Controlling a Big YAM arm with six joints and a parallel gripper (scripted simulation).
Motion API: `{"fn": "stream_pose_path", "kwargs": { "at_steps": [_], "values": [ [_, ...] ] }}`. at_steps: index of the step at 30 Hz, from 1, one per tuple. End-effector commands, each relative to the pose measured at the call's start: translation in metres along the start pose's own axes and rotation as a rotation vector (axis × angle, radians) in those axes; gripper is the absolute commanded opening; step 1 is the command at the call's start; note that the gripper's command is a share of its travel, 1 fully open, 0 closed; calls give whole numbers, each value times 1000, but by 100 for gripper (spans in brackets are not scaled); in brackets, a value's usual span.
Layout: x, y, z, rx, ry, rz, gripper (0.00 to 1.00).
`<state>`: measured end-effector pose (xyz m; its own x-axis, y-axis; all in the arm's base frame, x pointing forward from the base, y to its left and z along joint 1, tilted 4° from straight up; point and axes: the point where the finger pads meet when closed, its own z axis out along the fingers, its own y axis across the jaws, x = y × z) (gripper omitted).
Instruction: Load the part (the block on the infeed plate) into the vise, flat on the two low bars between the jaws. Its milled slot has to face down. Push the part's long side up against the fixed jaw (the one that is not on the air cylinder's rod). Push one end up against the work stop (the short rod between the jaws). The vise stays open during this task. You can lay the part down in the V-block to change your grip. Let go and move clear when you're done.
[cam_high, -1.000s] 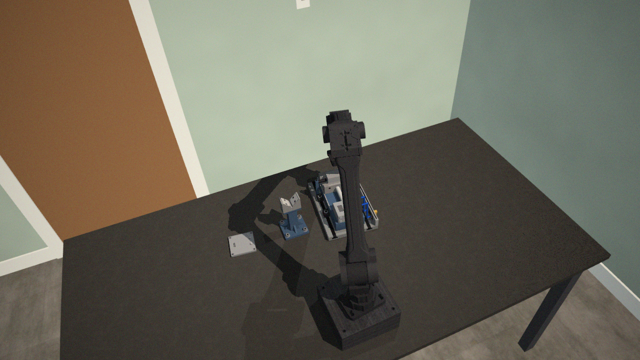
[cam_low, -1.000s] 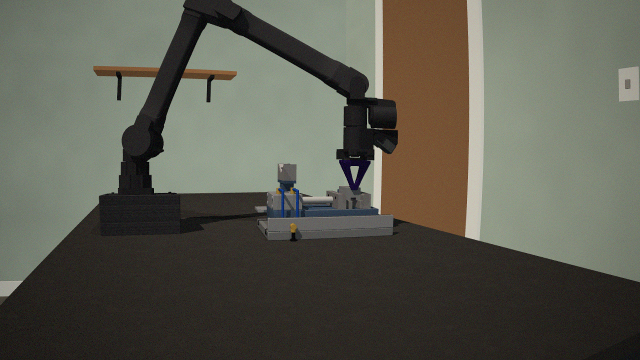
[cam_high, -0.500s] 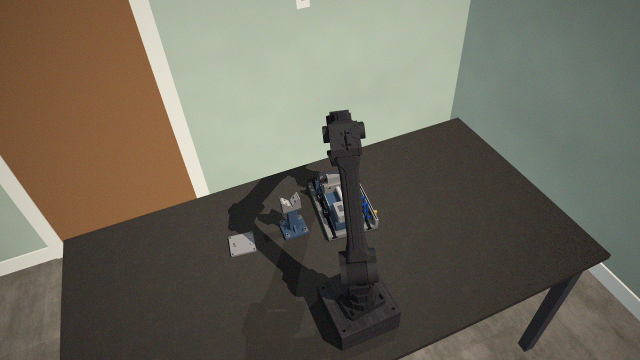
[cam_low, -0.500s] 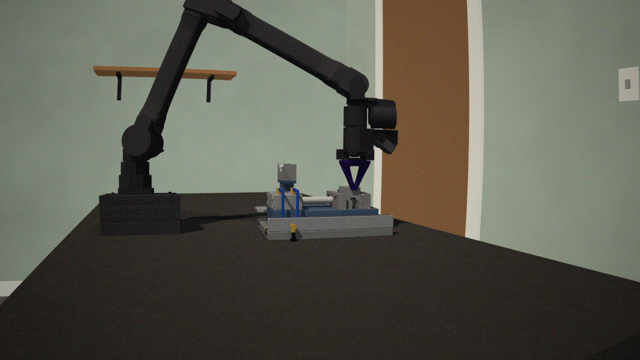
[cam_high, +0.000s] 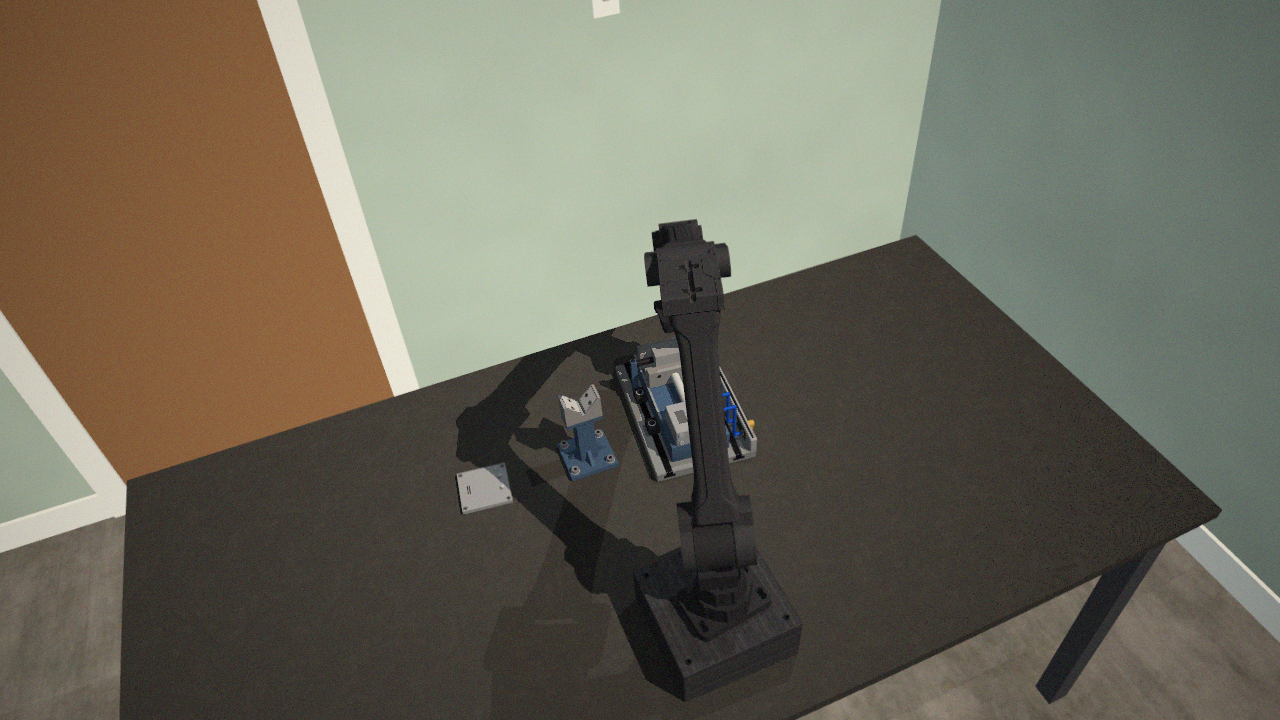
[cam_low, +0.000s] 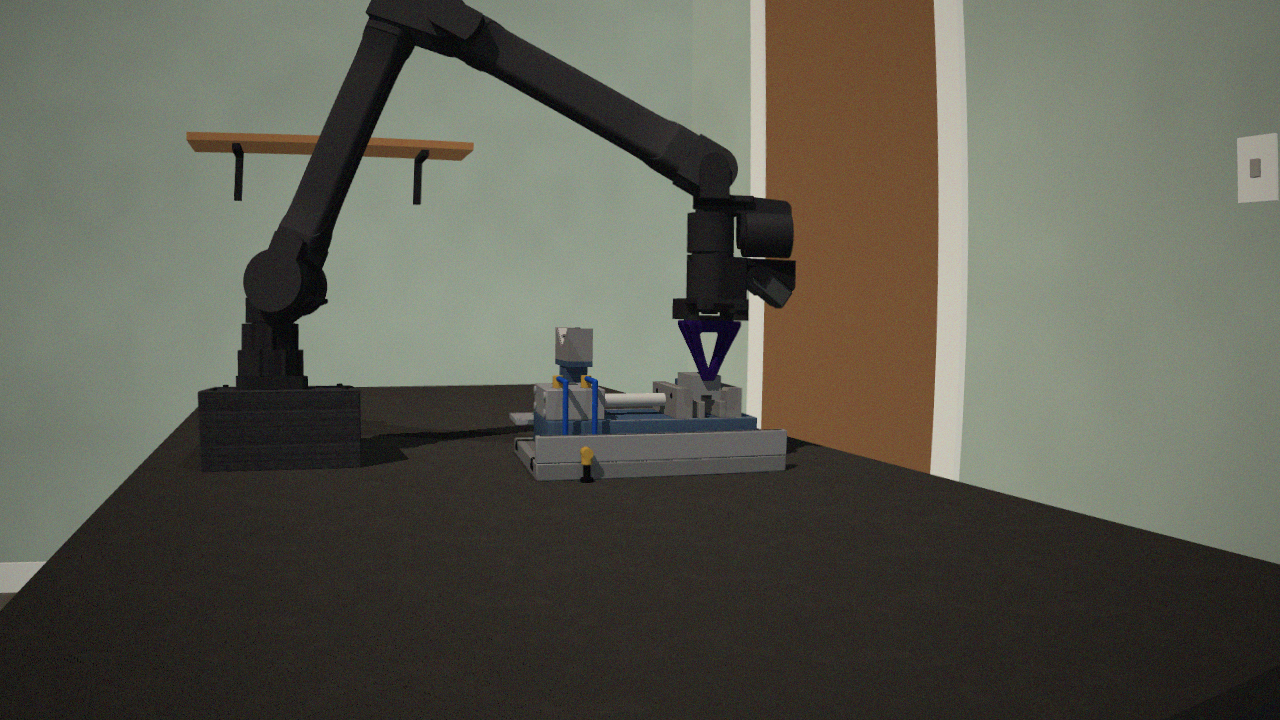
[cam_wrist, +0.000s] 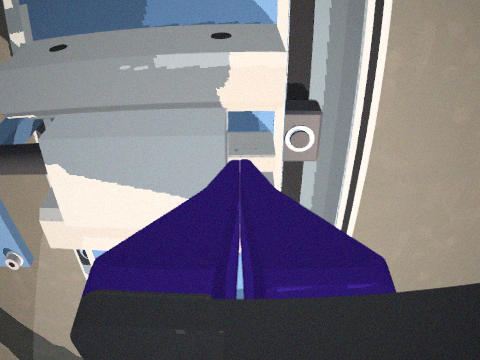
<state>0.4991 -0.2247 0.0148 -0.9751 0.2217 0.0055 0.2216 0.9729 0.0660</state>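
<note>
The grey block (cam_wrist: 135, 142) (cam_low: 699, 380) lies between the open vise jaws, top face plain, no slot visible there. The fixed jaw (cam_wrist: 150, 85) (cam_low: 731, 400) is along its far long side, with no clear gap in the wrist view. The moving jaw (cam_low: 669, 399) on the rod stands on the base side. The dark work stop (cam_wrist: 20, 160) is at the block's left end; contact cannot be told. Bare bars (cam_wrist: 250, 144) show past the right end. My purple gripper (cam_wrist: 240, 161) (cam_low: 708, 377) is shut and empty, its tips low beside that right end, touching or nearly so.
The V-block (cam_high: 581, 407) (cam_low: 573, 346) stands empty left of the vise. The infeed plate (cam_high: 483, 488) farther left holds nothing. A clamp bolt (cam_wrist: 300, 139) sits right of my fingertips. Blue air hoses (cam_high: 731, 416) (cam_low: 580, 407) rise beside the cylinder.
</note>
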Motion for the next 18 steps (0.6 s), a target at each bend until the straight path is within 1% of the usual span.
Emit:
{"fn": "stream_pose_path", "kwargs": {
  "at_steps": [1, 13, 18],
  "values": [
    [-8, 13, -12, 3, -29, -16, 0],
    [-11, 11, -12, 3, -30, -24, 0],
    [-18, 6, -12, 5, -35, -34, 0]
  ]
}}
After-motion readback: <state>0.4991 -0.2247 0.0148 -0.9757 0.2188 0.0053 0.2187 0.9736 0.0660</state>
